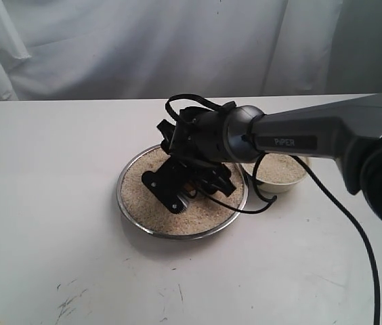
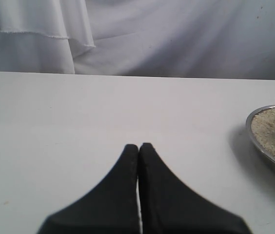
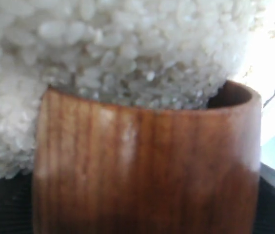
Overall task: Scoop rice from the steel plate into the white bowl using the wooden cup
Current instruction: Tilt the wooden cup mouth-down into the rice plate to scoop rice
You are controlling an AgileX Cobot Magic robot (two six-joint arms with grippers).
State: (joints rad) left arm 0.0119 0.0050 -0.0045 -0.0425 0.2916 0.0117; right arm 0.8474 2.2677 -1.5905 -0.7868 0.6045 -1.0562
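The plate (image 1: 119,196) sits mid-desk (image 1: 55,169), with bare surface wide on its left and front. The bowl (image 1: 286,185) stands just beside its right rim and holds some rice. The exterior view hides the cup under the right gripper (image 1: 175,189). Only the right wrist view shows the cup (image 3: 147,165), pinched between the jaws, its mouth and long axis pointing into the rice (image 3: 103,48), the rim partly buried. The left gripper (image 2: 138,146) hangs pressed together over bare desk, clear of the plate's rim.

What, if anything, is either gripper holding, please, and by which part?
The right gripper holds the reddish-brown wooden cup by its outer side wall, mouth against the pale rice grains. The left gripper is shut on nothing.
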